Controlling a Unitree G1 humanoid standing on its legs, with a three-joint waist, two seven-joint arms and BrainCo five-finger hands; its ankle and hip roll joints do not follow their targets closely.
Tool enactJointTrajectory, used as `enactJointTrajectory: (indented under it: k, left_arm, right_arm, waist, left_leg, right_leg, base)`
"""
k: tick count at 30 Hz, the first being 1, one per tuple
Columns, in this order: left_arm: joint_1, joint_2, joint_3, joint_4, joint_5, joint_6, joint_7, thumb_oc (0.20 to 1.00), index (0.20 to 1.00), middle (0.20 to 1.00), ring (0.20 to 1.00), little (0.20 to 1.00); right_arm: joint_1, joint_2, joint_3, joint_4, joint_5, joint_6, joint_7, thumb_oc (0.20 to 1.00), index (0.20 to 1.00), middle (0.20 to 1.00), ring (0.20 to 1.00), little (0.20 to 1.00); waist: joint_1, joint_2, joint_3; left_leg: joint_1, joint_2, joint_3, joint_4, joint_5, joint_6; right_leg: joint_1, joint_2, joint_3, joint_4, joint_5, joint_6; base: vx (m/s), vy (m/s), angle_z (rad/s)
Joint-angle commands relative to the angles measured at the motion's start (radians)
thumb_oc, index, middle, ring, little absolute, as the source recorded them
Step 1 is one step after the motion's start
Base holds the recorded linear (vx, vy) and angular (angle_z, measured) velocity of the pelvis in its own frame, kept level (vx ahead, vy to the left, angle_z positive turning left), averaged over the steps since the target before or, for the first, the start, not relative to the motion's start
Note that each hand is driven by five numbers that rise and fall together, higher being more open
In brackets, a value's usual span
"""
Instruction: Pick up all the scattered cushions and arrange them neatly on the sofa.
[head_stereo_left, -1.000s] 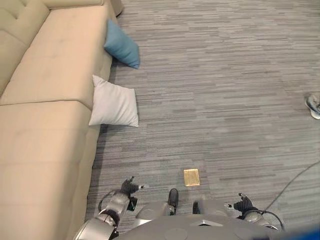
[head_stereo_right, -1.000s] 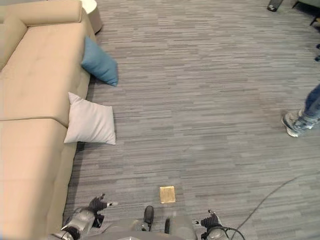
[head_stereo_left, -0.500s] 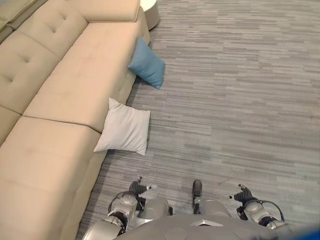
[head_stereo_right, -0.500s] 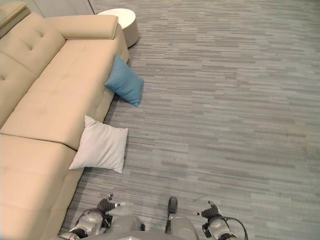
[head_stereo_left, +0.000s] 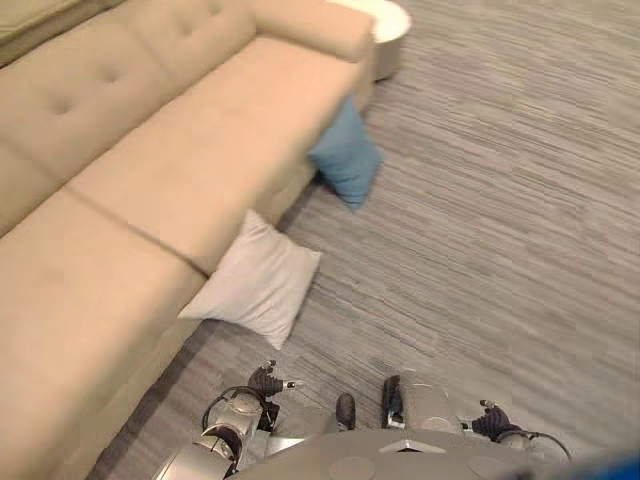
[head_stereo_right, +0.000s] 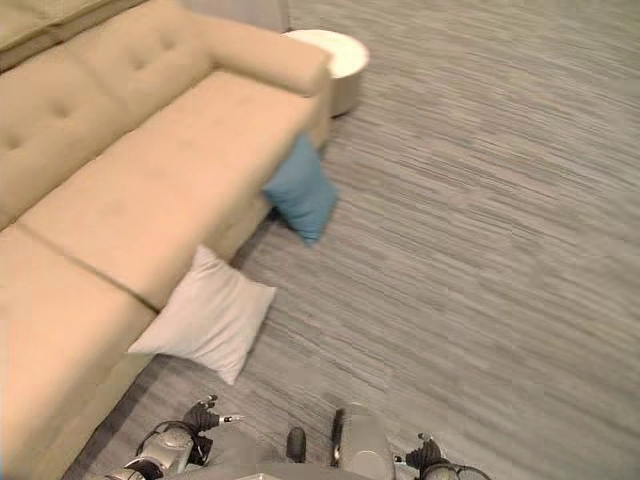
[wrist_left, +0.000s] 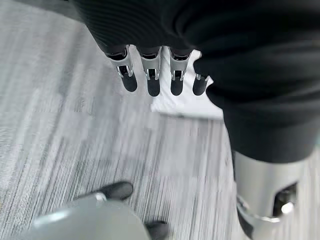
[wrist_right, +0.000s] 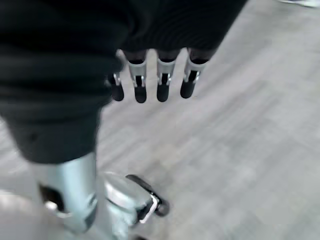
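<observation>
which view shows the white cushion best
The right eye view: the square white fabric cushion shows whole there, lying on the grey carpet with one corner against the beige sofa. The left eye view shows it whole too, nearer the middle. The left wrist view catches a white patch past the left hand's fingers.

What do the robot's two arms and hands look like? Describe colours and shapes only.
Both arms are silver-grey, rounded metal. The left hand and right hand each have a dark ribbed cover over the back and wrist, with a row of slim silver fingers ending in dark rounded tips.
</observation>
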Motion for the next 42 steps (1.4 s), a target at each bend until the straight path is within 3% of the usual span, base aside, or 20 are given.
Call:
enactJointTrajectory:
  k: [1,2,4,5,7,8,10,13,14,15,19,24,26,28,29,33,36,42]
  left_arm:
    - [0.004,-0.021,0.000,0.006,0.013,-0.022,0.002,1.000,1.000,1.000,1.000,1.000]
    - [0.003,0.000,0.015,0.022,0.013,-0.023,-0.017,1.000,1.000,1.000,1.000,1.000]
    - [-0.005,0.002,0.016,0.025,0.004,-0.025,-0.005,1.000,1.000,1.000,1.000,1.000]
    - [0.010,0.008,0.025,0.044,0.016,-0.016,-0.004,1.000,1.000,1.000,1.000,1.000]
    - [0.019,0.006,0.030,0.047,0.022,-0.013,-0.008,1.000,1.000,1.000,1.000,1.000]
    - [0.020,0.004,0.029,0.045,0.023,-0.010,-0.011,1.000,1.000,1.000,1.000,1.000]
    - [0.019,0.002,0.027,0.039,0.023,-0.011,-0.013,1.000,1.000,1.000,1.000,1.000]
    - [0.009,0.002,0.017,0.027,0.035,-0.010,-0.019,1.000,1.000,1.000,1.000,1.000]
    - [0.003,0.005,0.010,0.020,0.050,-0.008,-0.024,1.000,1.000,1.000,1.000,1.000]
    - [-0.004,0.010,0.012,0.018,0.051,-0.008,-0.021,1.000,1.000,1.000,1.000,1.000]
    - [0.001,0.019,0.026,0.026,0.048,-0.001,-0.023,1.000,1.000,1.000,1.000,1.000]
    - [0.002,0.039,0.050,0.025,0.040,0.000,-0.025,1.000,1.000,1.000,1.000,1.000]
    - [-0.002,0.048,0.052,0.023,0.036,-0.003,-0.026,1.000,1.000,1.000,1.000,1.000]
    - [0.000,0.051,0.050,0.022,0.034,-0.006,-0.025,1.000,1.000,1.000,1.000,1.000]
    - [0.000,0.051,0.050,0.022,0.034,-0.006,-0.025,1.000,1.000,1.000,1.000,1.000]
    - [-0.001,0.050,0.038,0.043,0.044,-0.013,-0.019,1.000,1.000,1.000,1.000,1.000]
    - [0.006,0.046,0.045,0.053,0.044,-0.012,-0.019,1.000,1.000,1.000,1.000,1.000]
    - [-0.005,0.039,0.026,0.045,0.048,-0.013,-0.020,1.000,1.000,1.000,1.000,1.000]
  right_arm:
    - [-0.003,-0.020,-0.016,0.017,0.005,-0.001,-0.005,1.000,1.000,1.000,1.000,1.000]
    - [-0.012,-0.109,-0.069,0.054,0.055,0.023,0.086,1.000,1.000,1.000,1.000,1.000]
    - [0.007,-0.079,-0.057,0.035,0.036,0.001,0.027,1.000,1.000,1.000,1.000,1.000]
    - [0.024,-0.062,-0.047,0.029,0.049,-0.011,0.020,1.000,1.000,1.000,1.000,1.000]
    - [0.022,-0.069,-0.047,0.033,0.061,-0.015,0.024,1.000,1.000,1.000,1.000,1.000]
    - [0.017,-0.075,-0.043,0.033,0.066,-0.018,0.023,1.000,1.000,1.000,1.000,1.000]
    - [0.021,-0.074,-0.044,0.040,0.066,-0.016,0.024,1.000,1.000,1.000,1.000,1.000]
    - [0.030,-0.072,-0.059,0.042,0.083,-0.014,0.027,1.000,1.000,1.000,1.000,1.000]
    - [0.040,-0.069,-0.073,0.043,0.095,-0.015,0.027,1.000,1.000,1.000,1.000,1.000]
    - [0.037,-0.068,-0.078,0.042,0.100,-0.012,0.026,1.000,1.000,1.000,1.000,1.000]
    - [0.035,-0.052,-0.080,0.044,0.089,-0.011,0.031,1.000,1.000,1.000,1.000,1.000]
    - [0.020,-0.044,-0.066,0.027,0.072,-0.015,0.039,1.000,1.000,1.000,1.000,1.000]
    - [0.018,-0.042,-0.066,0.023,0.072,-0.018,0.044,1.000,1.000,1.000,1.000,1.000]
    - [0.019,-0.045,-0.066,0.026,0.072,-0.017,0.046,1.000,1.000,1.000,1.000,1.000]
    - [0.019,-0.045,-0.066,0.026,0.072,-0.017,0.046,1.000,1.000,1.000,1.000,1.000]
    - [0.025,-0.052,-0.069,0.045,0.072,-0.011,0.043,1.000,1.000,1.000,1.000,1.000]
    - [0.024,-0.055,-0.065,0.044,0.064,-0.014,0.042,1.000,1.000,1.000,1.000,1.000]
    - [0.021,-0.062,-0.075,0.035,0.078,-0.027,0.039,1.000,1.000,1.000,1.000,1.000]
  waist:
    - [-0.049,-0.019,-0.002]
    - [-0.051,-0.030,-0.005]
    - [-0.051,-0.039,-0.008]
    - [-0.048,-0.054,-0.015]
    - [-0.043,-0.061,-0.013]
    - [-0.040,-0.065,-0.004]
    - [-0.041,-0.070,0.000]
    - [-0.052,-0.075,-0.008]
    - [-0.061,-0.073,-0.013]
    - [-0.067,-0.077,-0.008]
    - [-0.056,-0.081,-0.026]
    - [-0.034,-0.074,-0.023]
    - [-0.041,-0.066,-0.009]
    - [-0.050,-0.063,-0.012]
    - [-0.050,-0.062,-0.011]
    - [-0.079,-0.066,-0.009]
    - [-0.062,-0.070,-0.024]
    - [-0.068,-0.078,-0.047]
  left_leg:
    - [-0.048,0.017,-0.115,0.043,-0.020,-0.050]
    - [-0.043,0.013,-0.135,0.053,-0.027,-0.059]
    - [-0.044,0.013,-0.149,0.069,-0.041,-0.065]
    - [-0.069,0.048,-0.133,0.127,-0.064,-0.097]
    - [-0.112,0.070,-0.104,0.205,-0.061,-0.106]
    - [-0.175,0.083,-0.060,0.299,-0.050,-0.109]
    - [-0.208,0.117,0.032,0.321,-0.047,-0.106]
    - [-0.229,0.144,0.168,0.263,-0.050,-0.093]
    - [-0.256,0.152,0.269,0.236,-0.027,-0.081]
    - [-0.262,0.169,0.314,0.259,-0.029,-0.085]
    - [-0.203,0.135,0.250,0.150,-0.026,-0.064]
    - [-0.153,0.111,0.212,0.095,-0.026,-0.035]
    - [-0.129,0.094,0.156,0.086,-0.027,-0.030]
    - [-0.117,0.081,0.116,0.074,-0.023,-0.031]
    - [-0.116,0.082,0.115,0.074,-0.024,-0.031]
    - [-0.096,0.040,-0.001,0.062,-0.017,-0.045]
    - [-0.100,0.045,-0.014,0.061,-0.017,-0.059]
    - [-0.121,0.114,-0.036,0.028,0.020,-0.128]
  right_leg:
    - [0.098,-0.004,0.112,-0.244,0.240,0.076]
    - [0.119,-0.026,0.090,-0.267,0.249,0.077]
    - [0.138,-0.049,0.060,-0.279,0.253,0.069]
    - [0.185,-0.056,0.028,-0.294,0.245,0.048]
    - [0.221,-0.058,0.009,-0.308,0.234,0.034]
    - [0.251,-0.060,-0.020,-0.321,0.218,0.016]
    - [0.282,-0.074,-0.069,-0.336,0.195,0.003]
    - [0.315,-0.088,-0.142,-0.360,0.176,0.001]
    - [0.323,-0.084,-0.182,-0.358,0.166,-0.002]
    - [0.328,-0.087,-0.196,-0.350,0.157,-0.003]
    - [0.346,-0.098,-0.242,-0.311,0.137,0.015]
    - [0.307,-0.120,-0.245,-0.142,0.115,0.035]
    - [0.256,-0.108,-0.179,-0.059,0.125,0.052]
    - [0.234,-0.081,-0.111,-0.096,0.132,0.047]
    - [0.235,-0.080,-0.111,-0.096,0.131,0.047]
    - [0.206,-0.053,0.054,-0.218,0.189,0.066]
    - [0.247,-0.078,0.008,-0.269,0.193,0.064]
    - [0.316,-0.062,-0.078,-0.335,0.154,0.023]
  base:
    - [0.27,-0.234,1.48]
    - [0.21,-0.258,1.76]
    - [0.11,-0.264,2.08]
    - [0.11,-0.331,1.98]
    - [0.10,-0.308,1.20]
    - [0.06,-0.214,0.81]
    - [0.02,-0.145,0.59]
    - [0.04,-0.071,0.94]
    - [0.06,-0.032,0.94]
    - [0.15,0.049,0.87]
    - [0.16,0.097,0.65]
    - [0.10,0.115,0.04]
    - [0.08,0.075,0.26]
    - [0.08,0.015,0.73]
    - [0.11,-0.016,0.76]
    - [0.14,-0.064,0.68]
    - [0.08,-0.174,0.96]
    - [0.02,-0.233,0.58]
